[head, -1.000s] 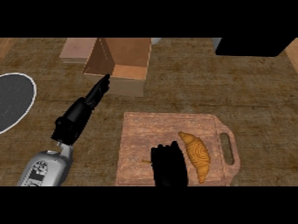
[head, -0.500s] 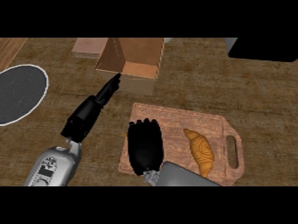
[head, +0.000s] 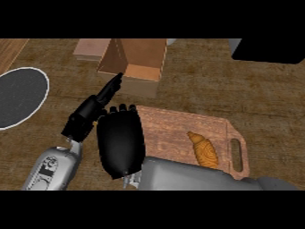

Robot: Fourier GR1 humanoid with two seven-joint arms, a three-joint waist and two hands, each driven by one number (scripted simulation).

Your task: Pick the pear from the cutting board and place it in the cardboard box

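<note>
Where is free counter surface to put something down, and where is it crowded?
Bare counter lies right of the cardboard box, between the black block and the cutting board. Crowded: the board's left side, where the right hand and left hand meet; a croissant lies on the right.

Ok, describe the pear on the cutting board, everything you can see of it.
The pear is mostly hidden under the right hand, with only a bit of yellow showing. It is in the right hand, at the left edge of the wooden cutting board.
</note>
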